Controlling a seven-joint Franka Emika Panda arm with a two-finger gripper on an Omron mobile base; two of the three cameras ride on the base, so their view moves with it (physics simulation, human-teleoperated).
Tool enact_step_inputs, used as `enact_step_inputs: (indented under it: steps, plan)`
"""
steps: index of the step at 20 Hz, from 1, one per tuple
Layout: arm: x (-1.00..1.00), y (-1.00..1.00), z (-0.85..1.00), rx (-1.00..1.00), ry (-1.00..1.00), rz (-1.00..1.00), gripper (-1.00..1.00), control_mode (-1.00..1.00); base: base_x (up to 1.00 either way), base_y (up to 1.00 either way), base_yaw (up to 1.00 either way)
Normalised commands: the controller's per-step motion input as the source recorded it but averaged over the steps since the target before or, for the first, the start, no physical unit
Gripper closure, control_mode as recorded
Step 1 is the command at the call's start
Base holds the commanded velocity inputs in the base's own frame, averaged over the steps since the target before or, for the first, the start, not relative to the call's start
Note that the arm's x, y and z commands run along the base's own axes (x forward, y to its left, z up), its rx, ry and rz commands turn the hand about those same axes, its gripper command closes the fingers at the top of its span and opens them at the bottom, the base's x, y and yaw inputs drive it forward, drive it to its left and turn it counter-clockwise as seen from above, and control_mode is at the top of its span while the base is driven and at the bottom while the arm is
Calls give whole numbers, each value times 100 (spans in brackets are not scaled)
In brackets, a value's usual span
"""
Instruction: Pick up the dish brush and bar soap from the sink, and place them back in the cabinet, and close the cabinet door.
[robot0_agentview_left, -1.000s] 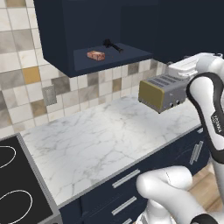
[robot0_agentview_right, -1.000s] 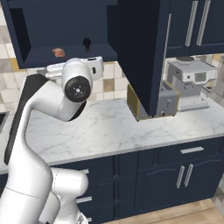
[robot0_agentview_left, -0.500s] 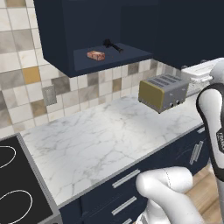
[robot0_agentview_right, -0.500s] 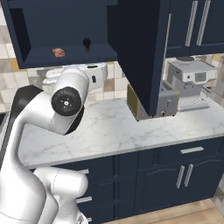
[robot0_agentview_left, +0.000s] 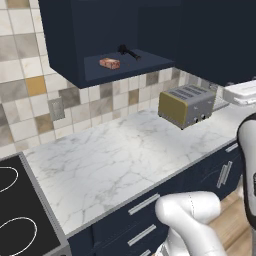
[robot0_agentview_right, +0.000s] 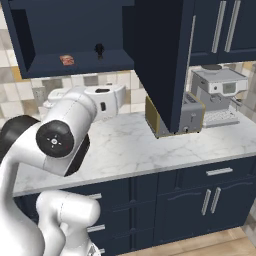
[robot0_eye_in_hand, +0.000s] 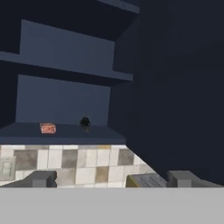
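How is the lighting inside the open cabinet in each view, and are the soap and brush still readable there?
Left base view: shelf fairly lit, bar soap and dish brush distinct. Right base view: cabinet interior dim, both items tiny. Hand view: dark and soft, soap a pale blur, brush a black blob.

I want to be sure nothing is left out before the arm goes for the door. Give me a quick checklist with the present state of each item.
1. Bar soap on the cabinet shelf: ok.
2. Dish brush on the same shelf, behind the soap: ok.
3. Both items clear of the shelf's front edge: ok.
4. Gripper empty, jaws open: ok.
5. Cabinet door shut: not ok, it stands open.
6. Door's swing path free of the toaster below: cannot tell.
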Motion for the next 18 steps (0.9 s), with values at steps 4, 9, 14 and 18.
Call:
enact_step_inputs:
  steps: [4, 9, 14, 18]
  plan:
    - [-64, -36, 0, 0, 0, -2, -100, -100, 0, 0, 0]
    - [-64, -35, 0, 0, 0, 0, -100, -100, 0, 0, 0]
    - [-57, -32, 0, 0, 0, -1, -100, -100, 0, 0, 0]
    - [-47, -33, 0, 0, 0, 0, -100, -100, 0, 0, 0]
